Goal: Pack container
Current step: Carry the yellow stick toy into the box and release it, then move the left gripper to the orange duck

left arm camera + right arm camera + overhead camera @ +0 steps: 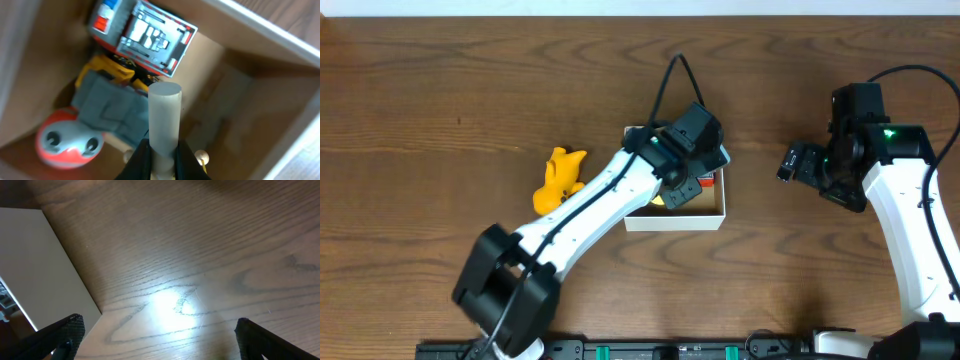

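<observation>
The container (676,221) is a small white-walled box with a brown inside, at the table's middle. My left gripper (690,172) is over it, shut on a pale grey cylinder (164,117) held inside the box (260,30). In the box lie a red and white truck toy (145,35), a yellow and grey toy (107,100) and a round red toy with a grey face (67,141). My right gripper (788,162) is open and empty, right of the box, well above the table (160,340). The box's white outer wall (40,265) shows at its left.
A yellow animal toy (558,180) lies on the brown wooden table (440,120) left of the container, beside my left arm. The arms' bases stand at the front edge.
</observation>
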